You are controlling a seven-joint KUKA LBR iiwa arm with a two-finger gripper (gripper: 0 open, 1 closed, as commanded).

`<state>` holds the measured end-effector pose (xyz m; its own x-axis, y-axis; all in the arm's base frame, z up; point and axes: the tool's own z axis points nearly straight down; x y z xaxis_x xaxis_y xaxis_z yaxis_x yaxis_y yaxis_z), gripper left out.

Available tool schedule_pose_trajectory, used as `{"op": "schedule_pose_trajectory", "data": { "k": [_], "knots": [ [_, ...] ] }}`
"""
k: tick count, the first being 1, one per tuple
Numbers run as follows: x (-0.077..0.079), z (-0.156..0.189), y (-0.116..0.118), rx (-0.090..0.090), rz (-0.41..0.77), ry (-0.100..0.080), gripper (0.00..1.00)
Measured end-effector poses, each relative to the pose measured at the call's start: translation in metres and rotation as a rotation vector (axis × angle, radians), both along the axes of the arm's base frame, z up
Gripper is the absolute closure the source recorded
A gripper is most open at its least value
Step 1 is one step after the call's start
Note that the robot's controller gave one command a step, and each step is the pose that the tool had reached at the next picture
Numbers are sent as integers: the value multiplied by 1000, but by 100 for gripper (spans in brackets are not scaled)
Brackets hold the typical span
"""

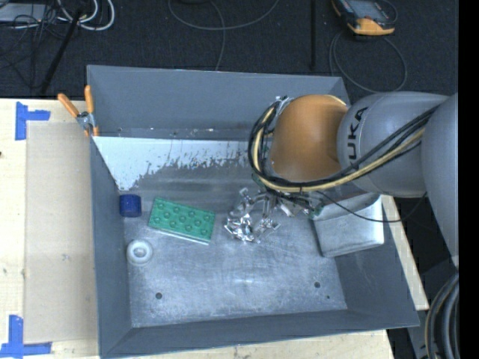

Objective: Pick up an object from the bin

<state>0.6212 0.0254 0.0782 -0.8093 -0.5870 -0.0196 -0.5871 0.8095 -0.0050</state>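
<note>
My gripper point(251, 219) hangs low over the middle of the bin floor, under the arm's orange cover. A flat green studded plate point(181, 221) lies just to its left, a short gap away. Nothing shows in the gripper's grasp.
A small blue block point(129, 205) sits by the left wall, and a white round cap point(139, 252) lies in front of it. A grey flat block point(348, 230) rests against the right wall, just right of the gripper. The arm comes in from the right.
</note>
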Motion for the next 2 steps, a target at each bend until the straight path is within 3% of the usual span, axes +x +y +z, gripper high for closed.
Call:
{"op": "schedule_pose_trajectory", "data": {
  "k": [1,2],
  "knots": [
    [3,99,1,-7,-4,10,100],
    [3,105,2,-6,-8,16,100]
  ]
}}
